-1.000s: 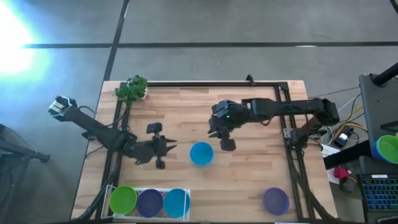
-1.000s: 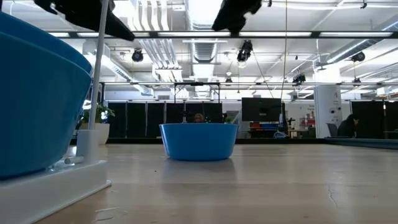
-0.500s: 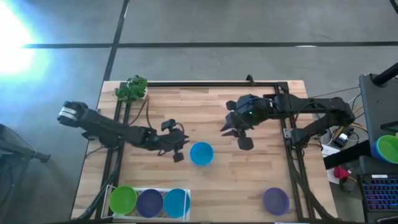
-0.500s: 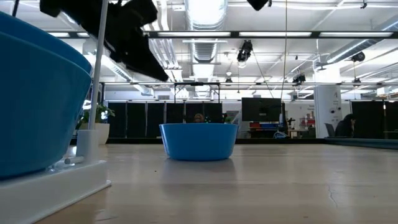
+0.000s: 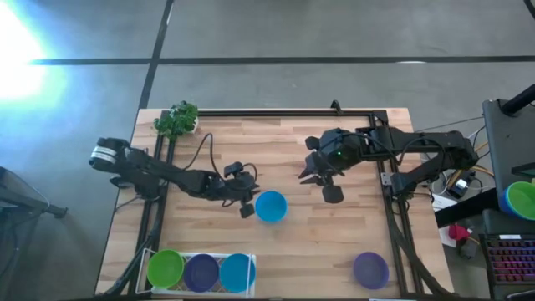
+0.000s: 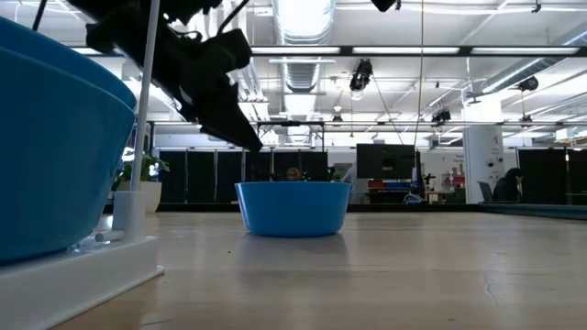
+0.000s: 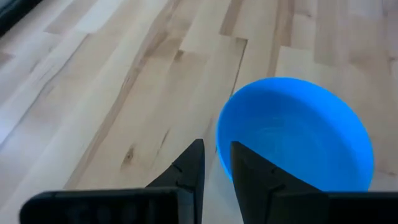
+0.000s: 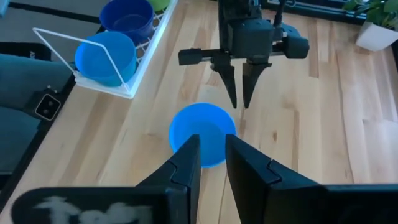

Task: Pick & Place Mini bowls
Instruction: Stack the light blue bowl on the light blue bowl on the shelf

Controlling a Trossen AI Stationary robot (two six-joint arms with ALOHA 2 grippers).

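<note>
Counting 3 bowls in white tray [image 5: 244,258]; blue bowl [image 5: 271,206] & purple bowl [image 5: 370,269] left on surface. My left hand [image 5: 247,202] beside blue bowl, released, narrow gap. Right hand [image 5: 322,182] released, waiting.

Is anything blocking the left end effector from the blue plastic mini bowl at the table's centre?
Nothing visible. The left end effector hangs just beside the blue plastic mini bowl, with only bare wooden table between them. Its fingers are slightly parted near the rim.
</note>
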